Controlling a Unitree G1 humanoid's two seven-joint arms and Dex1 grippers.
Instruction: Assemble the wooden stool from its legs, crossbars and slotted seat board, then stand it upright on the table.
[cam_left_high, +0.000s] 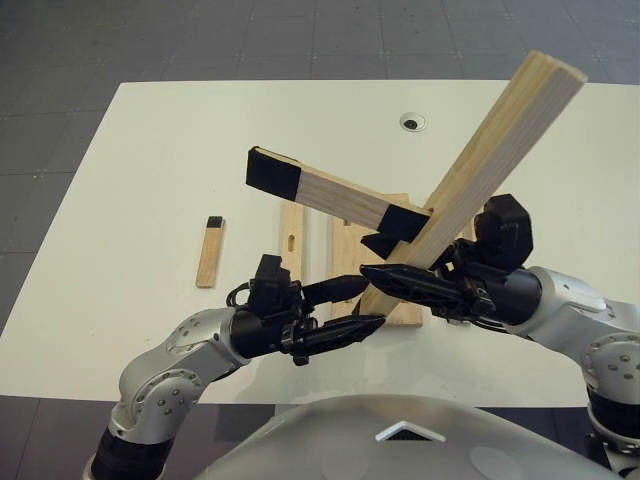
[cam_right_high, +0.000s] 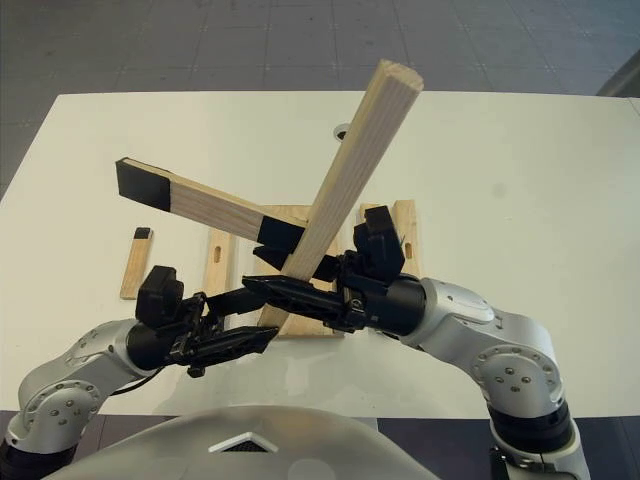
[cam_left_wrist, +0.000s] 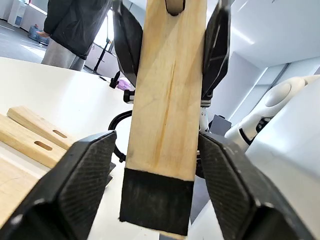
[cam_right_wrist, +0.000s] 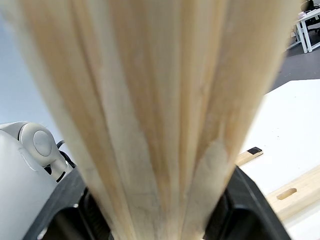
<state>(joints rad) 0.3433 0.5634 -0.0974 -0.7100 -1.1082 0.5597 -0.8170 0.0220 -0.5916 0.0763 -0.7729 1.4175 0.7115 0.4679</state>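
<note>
Your right gripper (cam_left_high: 400, 280) is clamping the long wooden leg (cam_left_high: 500, 140), which is slanting from frame centre toward the upper right. Your left gripper (cam_left_high: 368, 303) is waiting with fingers apart, straddling the leg's black-capped lower end. A black-tipped crossbar (cam_left_high: 330, 190) is joined by one end to the leg at centre, above the slotted seat board (cam_left_high: 345, 250) lying flat on the table (cam_left_high: 150, 180). A short piece (cam_left_high: 210, 252) is lying at left.

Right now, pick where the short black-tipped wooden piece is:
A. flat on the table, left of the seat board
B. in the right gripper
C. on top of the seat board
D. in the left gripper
A: the short piece lies flat on the table, apart from the seat board.
</note>
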